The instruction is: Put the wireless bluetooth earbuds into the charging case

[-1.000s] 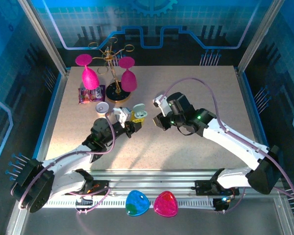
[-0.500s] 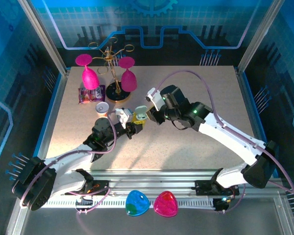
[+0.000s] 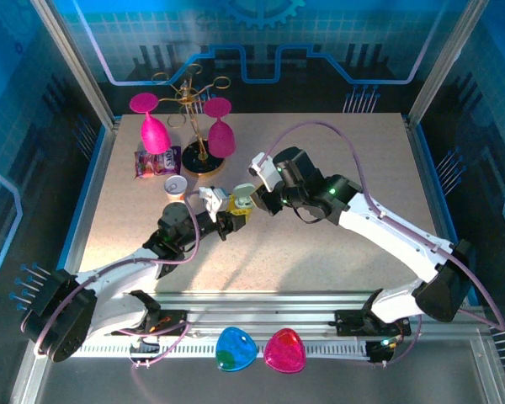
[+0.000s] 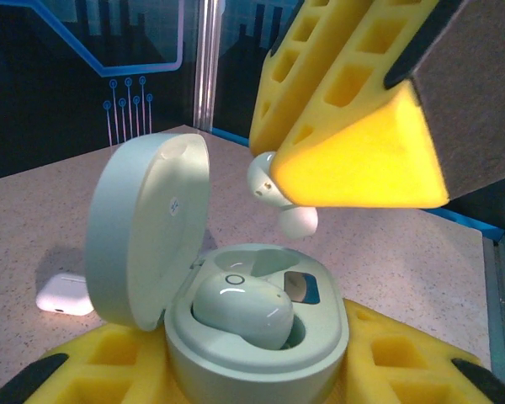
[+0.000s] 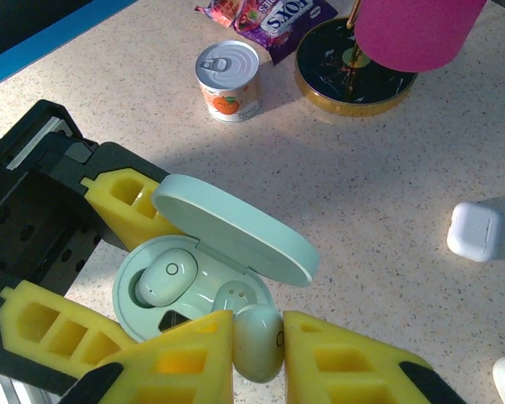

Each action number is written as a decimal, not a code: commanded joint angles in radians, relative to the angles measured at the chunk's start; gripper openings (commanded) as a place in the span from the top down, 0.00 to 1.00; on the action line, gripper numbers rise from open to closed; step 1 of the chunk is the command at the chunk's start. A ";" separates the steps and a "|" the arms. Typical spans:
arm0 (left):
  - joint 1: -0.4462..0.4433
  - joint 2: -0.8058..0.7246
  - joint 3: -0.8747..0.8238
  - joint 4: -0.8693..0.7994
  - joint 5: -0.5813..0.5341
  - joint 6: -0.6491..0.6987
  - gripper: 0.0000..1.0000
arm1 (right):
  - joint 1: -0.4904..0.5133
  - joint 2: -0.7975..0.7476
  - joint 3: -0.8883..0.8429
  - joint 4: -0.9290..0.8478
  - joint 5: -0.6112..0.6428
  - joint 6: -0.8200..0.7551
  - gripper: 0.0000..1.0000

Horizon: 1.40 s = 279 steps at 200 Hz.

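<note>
Your left end effector is clamped around the mint charging case. Its lid stands open, and one earbud is seated at the 9 o'clock side. Your right end effector is closed tightly on the second earbud, which hangs just above the case without touching it. In my judgement, the step in hand is the second insertion. The next move calls for a slight shift toward 11 o'clock over the empty socket, then a straight descent and release.

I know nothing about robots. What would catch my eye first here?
An open mint charging case, one earbud seated inside, is clamped in the left gripper mid-table. Above it, the right gripper pinches a second earbud. At the back left, two pink glasses hang on a gold rack.
</note>
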 commanded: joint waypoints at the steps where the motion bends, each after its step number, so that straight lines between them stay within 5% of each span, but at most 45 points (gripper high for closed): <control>1: 0.002 -0.015 0.027 0.052 0.024 -0.014 0.74 | 0.015 0.022 0.013 -0.002 -0.018 -0.013 0.81; 90: 0.002 -0.008 0.036 0.060 0.012 -0.028 0.74 | 0.022 0.024 0.005 -0.012 -0.066 -0.029 0.79; 165: 0.002 -0.008 0.040 0.062 0.018 -0.034 0.74 | 0.028 -0.003 -0.004 -0.002 -0.091 -0.028 0.68; 233: 0.002 -0.002 0.017 0.090 0.028 -0.006 0.74 | 0.004 -0.116 -0.083 0.119 -0.068 0.051 0.50; 279: 0.002 0.010 0.000 0.130 0.159 0.083 0.74 | -0.104 -0.147 -0.110 0.169 -0.187 0.208 0.32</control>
